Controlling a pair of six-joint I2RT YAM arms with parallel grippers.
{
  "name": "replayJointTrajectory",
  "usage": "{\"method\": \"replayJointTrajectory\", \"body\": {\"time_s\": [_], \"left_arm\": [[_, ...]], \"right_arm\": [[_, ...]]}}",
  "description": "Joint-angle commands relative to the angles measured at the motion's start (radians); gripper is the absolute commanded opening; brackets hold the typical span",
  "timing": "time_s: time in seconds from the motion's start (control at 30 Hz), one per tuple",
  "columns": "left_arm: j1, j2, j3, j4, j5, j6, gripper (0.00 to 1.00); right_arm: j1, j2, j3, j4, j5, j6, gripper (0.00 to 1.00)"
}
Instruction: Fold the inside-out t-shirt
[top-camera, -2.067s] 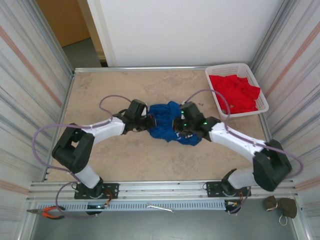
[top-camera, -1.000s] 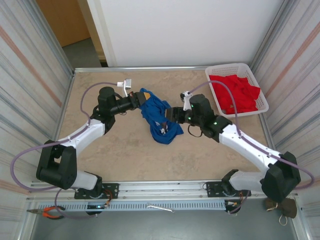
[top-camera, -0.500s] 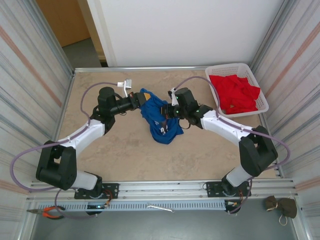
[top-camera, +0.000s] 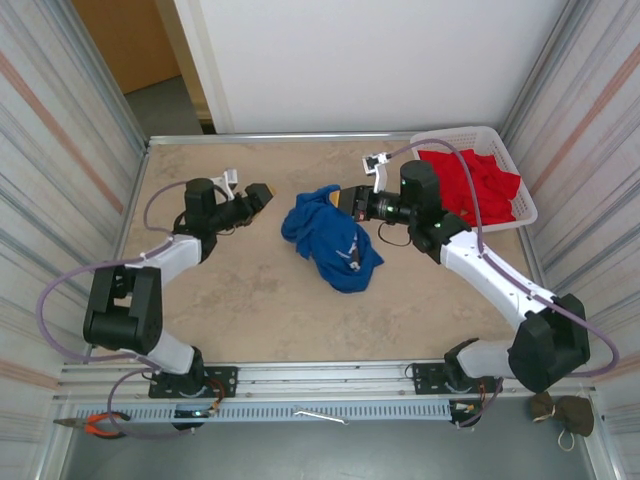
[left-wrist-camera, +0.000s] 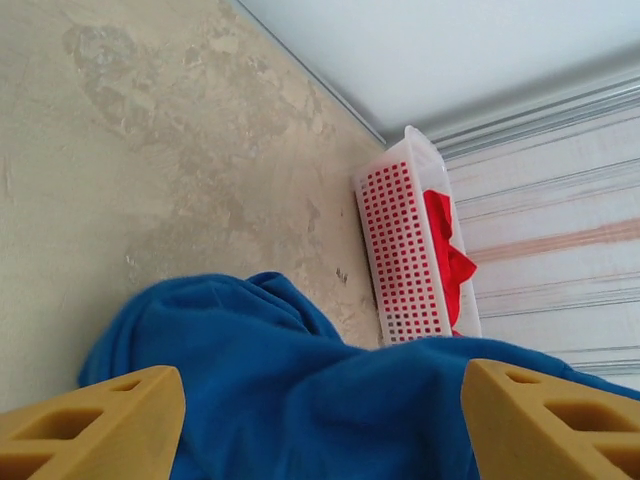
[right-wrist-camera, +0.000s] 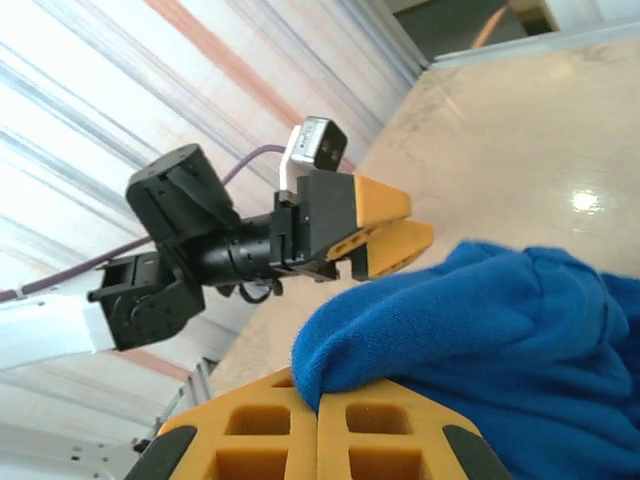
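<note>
The inside-out t-shirt (top-camera: 332, 242) is a royal-blue crumpled heap in the middle of the table. My right gripper (top-camera: 346, 201) is at its far right edge, shut on a fold of the blue cloth (right-wrist-camera: 470, 320); its yellow fingers (right-wrist-camera: 250, 440) press together around that fold. My left gripper (top-camera: 256, 192) hangs open to the left of the shirt, a short gap away. In the left wrist view its fingers (left-wrist-camera: 95, 425) stand wide apart, with the shirt (left-wrist-camera: 300, 390) spread just ahead of them. The right wrist view also shows the left gripper (right-wrist-camera: 392, 222) beyond the cloth.
A white perforated basket (top-camera: 455, 135) holding a red garment (top-camera: 472, 185) stands at the far right corner, just behind the right arm; it is also in the left wrist view (left-wrist-camera: 400, 250). Metal walls ring the table. Pliers (top-camera: 95, 425) lie below the front rail.
The left gripper has let go of the shirt, opened and drawn back to the left. The right gripper has shut on the shirt's right edge, and the heap has shifted a little to the right.
</note>
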Motion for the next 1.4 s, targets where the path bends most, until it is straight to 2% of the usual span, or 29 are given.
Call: {"method": "replayJointTrajectory", "body": {"time_s": [0.0, 0.1, 0.2, 0.63, 0.67, 0.73, 0.83, 1.0, 1.1, 1.2, 1.37], "left_arm": [[-0.062, -0.137, 0.010, -0.113, -0.055, 0.100, 0.75], [-0.181, -0.228, 0.047, -0.262, -0.154, 0.226, 0.75], [-0.269, -0.244, 0.090, -0.326, -0.191, 0.277, 0.74], [-0.425, -0.111, 0.144, -0.304, -0.195, 0.280, 0.69], [-0.434, -0.103, 0.141, -0.297, -0.189, 0.274, 0.64], [-0.448, -0.089, 0.137, -0.285, -0.186, 0.268, 0.43], [-0.451, -0.082, 0.128, -0.247, -0.172, 0.243, 0.00], [-0.447, -0.148, 0.118, -0.214, -0.216, 0.257, 0.00], [-0.448, -0.232, 0.049, -0.118, -0.236, 0.279, 0.00], [-0.449, -0.301, -0.035, -0.030, -0.215, 0.286, 0.00], [-0.457, -0.352, -0.121, 0.025, -0.149, 0.282, 0.00]], "right_arm": [[-0.028, 0.010, -0.043, 0.125, -0.126, 0.058, 0.00], [-0.040, 0.010, -0.061, 0.159, -0.153, 0.069, 0.00], [-0.041, 0.003, -0.068, 0.141, -0.148, 0.058, 0.00], [-0.043, -0.021, -0.087, 0.108, -0.116, 0.056, 0.00], [-0.043, -0.021, -0.088, 0.105, -0.111, 0.056, 0.00], [-0.046, -0.022, -0.086, 0.105, -0.113, 0.055, 0.00], [-0.057, -0.030, -0.090, 0.095, -0.102, 0.053, 0.00], [-0.133, -0.064, -0.161, 0.105, -0.034, 0.084, 0.00], [-0.179, -0.077, -0.239, 0.119, 0.026, 0.111, 0.00], [-0.208, -0.072, -0.302, 0.160, 0.050, 0.142, 0.00], [-0.212, -0.043, -0.323, 0.186, 0.034, 0.147, 0.00]]}}
